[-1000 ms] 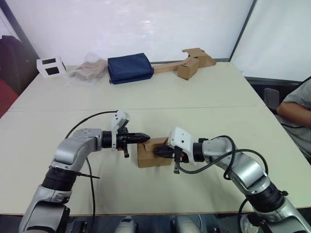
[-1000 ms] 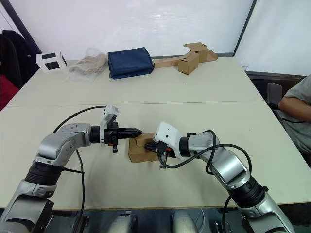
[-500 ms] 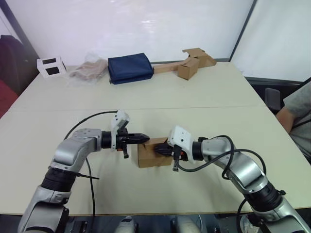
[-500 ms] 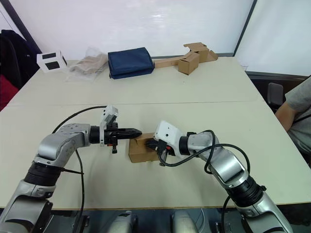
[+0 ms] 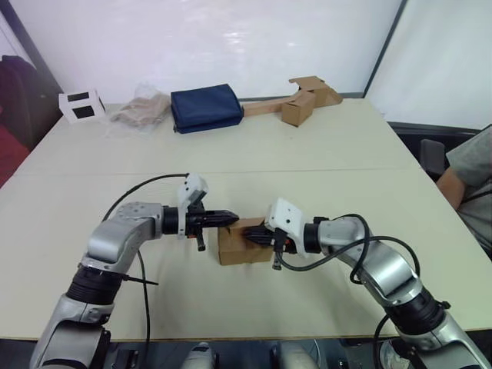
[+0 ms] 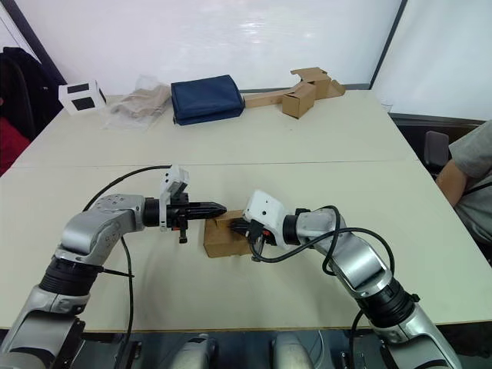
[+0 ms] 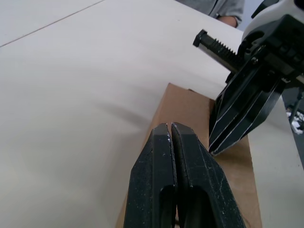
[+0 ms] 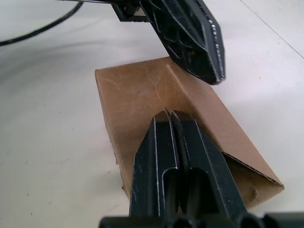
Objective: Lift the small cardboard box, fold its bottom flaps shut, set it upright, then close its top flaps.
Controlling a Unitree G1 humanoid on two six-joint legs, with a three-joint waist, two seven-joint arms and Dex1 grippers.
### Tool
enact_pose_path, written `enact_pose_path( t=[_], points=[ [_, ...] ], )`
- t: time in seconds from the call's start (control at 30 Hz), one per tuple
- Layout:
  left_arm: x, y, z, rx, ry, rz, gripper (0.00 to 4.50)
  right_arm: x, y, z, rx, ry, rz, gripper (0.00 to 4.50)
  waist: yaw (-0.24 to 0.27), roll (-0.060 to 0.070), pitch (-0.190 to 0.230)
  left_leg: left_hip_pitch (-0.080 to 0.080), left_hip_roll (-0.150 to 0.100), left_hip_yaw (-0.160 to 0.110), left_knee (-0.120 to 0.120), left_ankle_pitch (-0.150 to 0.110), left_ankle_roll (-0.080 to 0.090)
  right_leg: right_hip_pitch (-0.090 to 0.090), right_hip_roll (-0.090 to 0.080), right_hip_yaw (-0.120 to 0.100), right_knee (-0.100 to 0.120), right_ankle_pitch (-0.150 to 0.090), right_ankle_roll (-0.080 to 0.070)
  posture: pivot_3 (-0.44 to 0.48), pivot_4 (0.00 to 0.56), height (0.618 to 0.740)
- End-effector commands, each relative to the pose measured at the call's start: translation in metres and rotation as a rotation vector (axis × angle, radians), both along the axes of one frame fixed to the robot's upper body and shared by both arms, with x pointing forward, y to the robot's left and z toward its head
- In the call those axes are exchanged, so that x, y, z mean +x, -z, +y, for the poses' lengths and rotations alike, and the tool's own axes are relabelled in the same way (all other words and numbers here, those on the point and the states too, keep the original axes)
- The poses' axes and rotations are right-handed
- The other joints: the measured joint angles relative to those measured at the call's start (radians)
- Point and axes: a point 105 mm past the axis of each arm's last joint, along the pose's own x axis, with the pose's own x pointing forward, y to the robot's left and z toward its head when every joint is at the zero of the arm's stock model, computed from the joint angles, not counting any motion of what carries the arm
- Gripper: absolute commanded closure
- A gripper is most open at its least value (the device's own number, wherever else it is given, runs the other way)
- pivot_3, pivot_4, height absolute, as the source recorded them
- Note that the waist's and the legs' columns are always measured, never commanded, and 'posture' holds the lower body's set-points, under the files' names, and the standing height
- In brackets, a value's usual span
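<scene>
Your box [image 5: 243, 244] sits upright on the table [image 5: 323, 154], close to the near edge and about midway between its left and right edges. It's plain brown corrugated card, roughly cubic, matte, with sharp creased edges. The top flaps [image 8: 156, 90] look folded down nearly flat, with a seam running across the top face.

Your left gripper [image 5: 229, 218] reaches in from the left with its fingers pressed together, empty, the tips over the box's top left edge. Your right gripper [image 5: 254, 237] comes in from the right, fingers also together with nothing between them, tips resting on or just above the top face. The two sets of tips are nearly meeting over the box, pointing at each other along the table's left-right line.

That's the relation to watch: the box lies directly under both tips, so any press goes straight down onto the flaps. I'd judge this as the last step, closing the top. In the right wrist view one corner of the top [image 8: 256, 183] shows a gap with the corrugated edge exposed, so that flap seems not fully seated. The right gripper looks nearer to it. Card this light will spring back, so expect to hold the press.
</scene>
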Motion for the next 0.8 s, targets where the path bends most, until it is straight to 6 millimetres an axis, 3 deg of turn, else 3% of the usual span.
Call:
enact_pose_path(
  t=[0.03, 0.47, 0.8],
  points=[
    [-0.001, -0.015, -0.001, -0.020, 0.008, -0.055, 4.43, -0.001, -0.009, 0.003, 0.034, -0.010, -0.022, 4.50, 0.000, 0.000, 0.000, 0.000, 0.000, 0.000, 0.000, 0.000, 0.000, 0.000, 0.000, 0.000, 0.000, 0.000, 0.000, 0.000, 0.150, 0.740],
    [-0.009, -0.007, -0.006, 0.055, 0.045, -0.074, 4.43, 0.009, 0.000, -0.001, -0.005, 0.041, -0.024, 4.50, 0.001, 0.000, 0.000, 0.000, 0.000, 0.000, 0.000, 0.000, 0.000, 0.000, 0.000, 0.000, 0.000, 0.000, 0.000, 0.000, 0.150, 0.740],
    [-0.010, -0.004, -0.005, 0.084, 0.048, -0.079, 4.43, -0.004, -0.006, 0.001, 0.051, -0.010, 0.034, 4.50, 0.000, 0.000, 0.000, 0.000, 0.000, 0.000, 0.000, 0.000, 0.000, 0.000, 0.000, 0.000, 0.000, 0.000, 0.000, 0.000, 0.150, 0.740]
  ],
)
